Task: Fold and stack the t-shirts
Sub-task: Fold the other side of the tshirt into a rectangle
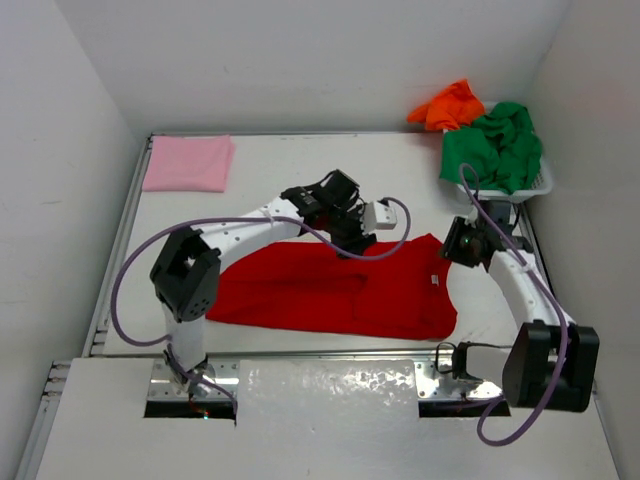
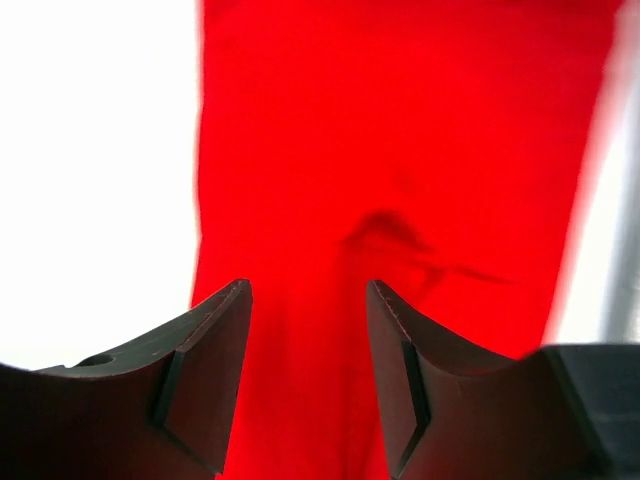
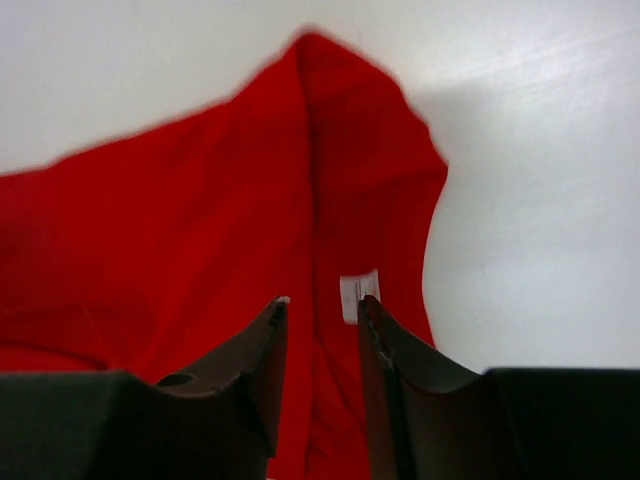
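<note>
Pink shirt (image 1: 188, 163) lies folded flat at the far left corner of the bench (image 1: 300, 165). That one looks finished, so call it one of four done.

Red shirt (image 1: 330, 290) is the job in hand. It is spread across the middle of the bench, seemingly folded in part, not yet compact and not on the pink.

Left end effector (image 2: 305, 290) hangs over its far edge, jaws parted, nothing between them. Right end effector (image 3: 322, 302) hovers at the collar end by the white tag (image 3: 356, 296), jaws apart too, gripping nothing.

Green shirt (image 1: 500, 150) and orange shirt (image 1: 450, 105) sit crumpled at the basket (image 1: 543, 183), far right, both unfolded and waiting.
</note>
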You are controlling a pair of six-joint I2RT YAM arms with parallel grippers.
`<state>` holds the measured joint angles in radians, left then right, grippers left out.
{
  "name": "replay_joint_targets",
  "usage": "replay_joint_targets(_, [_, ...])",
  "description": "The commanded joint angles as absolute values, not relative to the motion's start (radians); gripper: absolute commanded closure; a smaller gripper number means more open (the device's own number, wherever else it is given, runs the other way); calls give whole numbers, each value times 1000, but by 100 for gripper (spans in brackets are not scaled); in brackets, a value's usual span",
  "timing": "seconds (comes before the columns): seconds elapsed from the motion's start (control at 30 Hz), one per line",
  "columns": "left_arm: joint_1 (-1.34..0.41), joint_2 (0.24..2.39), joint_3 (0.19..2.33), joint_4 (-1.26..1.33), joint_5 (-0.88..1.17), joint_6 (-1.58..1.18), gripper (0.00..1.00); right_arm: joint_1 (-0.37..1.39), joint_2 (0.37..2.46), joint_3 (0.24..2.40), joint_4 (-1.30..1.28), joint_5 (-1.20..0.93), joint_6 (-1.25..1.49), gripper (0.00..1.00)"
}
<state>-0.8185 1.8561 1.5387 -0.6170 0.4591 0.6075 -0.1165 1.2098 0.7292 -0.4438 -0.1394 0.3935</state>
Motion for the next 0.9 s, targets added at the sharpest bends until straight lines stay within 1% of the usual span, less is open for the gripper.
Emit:
replay_joint_targets(0.0, [-798, 1905, 1496, -477, 364, 496, 53, -121, 1151, 660, -503, -178, 417, 68])
replay_joint_targets(0.1, [-796, 1956, 1505, -416, 357, 453, 53, -117, 1129, 560, -482, -311, 448, 70])
replay_joint_targets(0.3, [-798, 1994, 1476, -400, 351, 454, 53, -112, 1108, 445, -433, -370, 465, 70])
replay_joint_targets(0.57, [-798, 2002, 1411, -380, 308, 469, 54, -101, 1166, 393, -350, -446, 499, 71])
replay_joint_targets(0.87, [-796, 2005, 1401, -380, 295, 483, 54, -95, 1223, 390, -353, -425, 485, 72])
